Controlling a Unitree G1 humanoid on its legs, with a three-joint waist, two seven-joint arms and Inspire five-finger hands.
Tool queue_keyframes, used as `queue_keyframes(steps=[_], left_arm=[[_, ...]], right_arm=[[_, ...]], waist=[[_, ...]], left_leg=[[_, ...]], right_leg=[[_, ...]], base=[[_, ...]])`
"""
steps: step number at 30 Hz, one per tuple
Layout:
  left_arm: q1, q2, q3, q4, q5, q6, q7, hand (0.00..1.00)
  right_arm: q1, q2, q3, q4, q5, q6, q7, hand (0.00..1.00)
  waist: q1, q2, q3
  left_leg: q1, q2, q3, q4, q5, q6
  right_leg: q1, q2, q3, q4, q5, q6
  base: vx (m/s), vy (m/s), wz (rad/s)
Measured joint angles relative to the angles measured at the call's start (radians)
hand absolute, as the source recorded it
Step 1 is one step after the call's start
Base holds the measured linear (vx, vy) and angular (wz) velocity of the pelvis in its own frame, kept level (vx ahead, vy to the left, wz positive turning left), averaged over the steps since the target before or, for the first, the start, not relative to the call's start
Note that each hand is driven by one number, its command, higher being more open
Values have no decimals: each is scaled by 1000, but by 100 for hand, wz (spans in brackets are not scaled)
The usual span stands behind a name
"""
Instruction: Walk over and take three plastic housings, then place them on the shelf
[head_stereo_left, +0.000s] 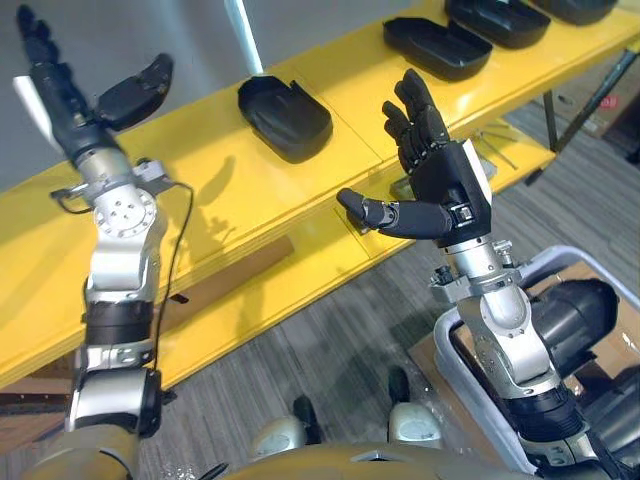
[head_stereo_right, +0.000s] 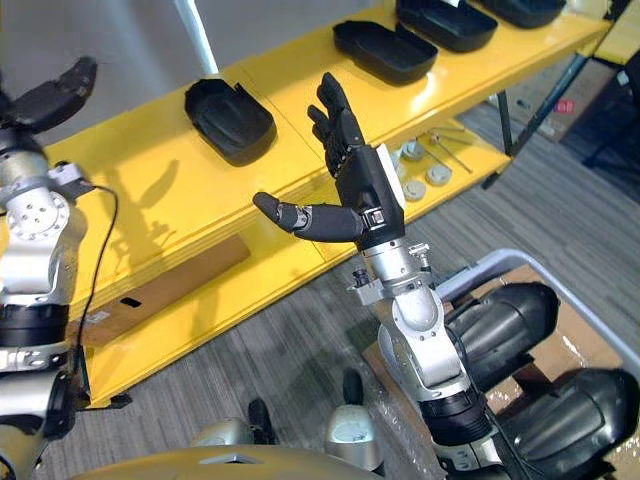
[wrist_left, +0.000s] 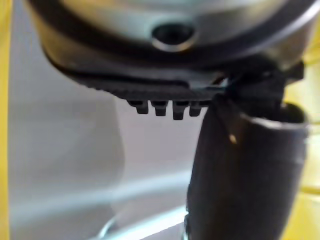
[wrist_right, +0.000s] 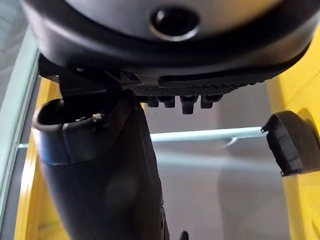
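Binned plastic housings (head_stereo_right: 500, 325) next: right hand (head_stereo_right: 365, 195) and left hand (head_stereo_left: 65, 105) both splayed, empty, so swing down, grip one squarely.

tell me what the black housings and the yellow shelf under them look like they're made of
The housings look like moulded plastic: matte black hollow shells with rounded edges and a faint sheen. The shelf looks like painted or coated board or metal: flat, glossy yellow, with seams between panels; what lies under the coat cannot be told.
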Motion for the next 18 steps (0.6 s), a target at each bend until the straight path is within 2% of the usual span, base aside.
queue_keyframes(steps=[1,2,4,5,6,8,9,12,15,17,18], left_arm=[[30,-1,5,-14,-1,-6,1,100],[106,-9,11,-62,-4,-26,-4,100],[232,-64,8,-159,-3,-71,-12,100],[314,-121,0,-218,-3,-103,-21,100],[398,-177,-12,-264,-3,-123,-28,100],[468,-217,-31,-293,-3,-137,-36,100],[549,-256,-55,-311,-3,-154,-61,100],[632,-293,-75,-311,-5,-191,-107,100],[664,-307,-78,-320,-4,-268,-123,100],[680,-310,-79,-339,-12,-354,-172,100],[685,-310,-79,-349,-13,-373,-190,100]], right_arm=[[-9,2,4,22,0,12,-5,100],[-21,6,11,65,0,41,-17,100],[-22,16,11,135,-48,79,-68,100],[-23,27,5,187,-122,97,-116,100],[-29,38,-1,240,-159,117,-157,100],[-37,42,-12,281,-157,129,-185,100],[-62,45,-46,346,-154,134,-218,100],[-150,43,-135,471,-155,141,-276,100],[-230,14,-173,520,-157,150,-344,100],[-287,-26,-182,524,-156,150,-370,100],[-304,-36,-182,524,-156,149,-374,100]], waist=[[8,-6,-5],[19,-19,-13],[41,-35,-22],[60,-41,-25],[72,-42,-26],[83,-42,-26],[99,-43,-25],[121,-44,-24],[137,-46,-21],[148,-50,-7],[148,-50,1]], left_leg=[[0,0,-4,-1,2,-1],[0,0,-17,-4,7,-1],[-1,0,-39,-12,16,-1],[-1,-6,-52,-15,20,-2],[-3,-14,-67,-14,22,-1],[-9,-15,-80,-13,23,-1],[-24,-19,-94,-13,27,-5],[-37,-24,-121,-12,38,-4],[-54,-25,-143,0,41,-5],[-70,-24,-152,8,42,-6],[-74,-25,-156,8,45,-5]], right_leg=[[2,0,-5,0,-1,-1],[9,-2,-20,0,-6,-8],[20,-5,-49,0,-10,-12],[26,-8,-66,0,-12,-15],[30,-13,-82,0,-15,-16],[33,-18,-95,0,-17,-17],[33,-23,-113,0,-17,-17],[37,-30,-140,0,-14,-14],[39,-32,-162,0,-14,-14],[34,-32,-173,0,-19,-17],[34,-32,-178,0,-19,-16]], base=[[-69,-11,29],[-57,-15,34],[-51,-13,42],[-63,14,40],[-54,19,40],[-39,17,30],[-29,19,29],[-52,19,31],[-40,11,20],[-64,10,15],[-67,12,21]])
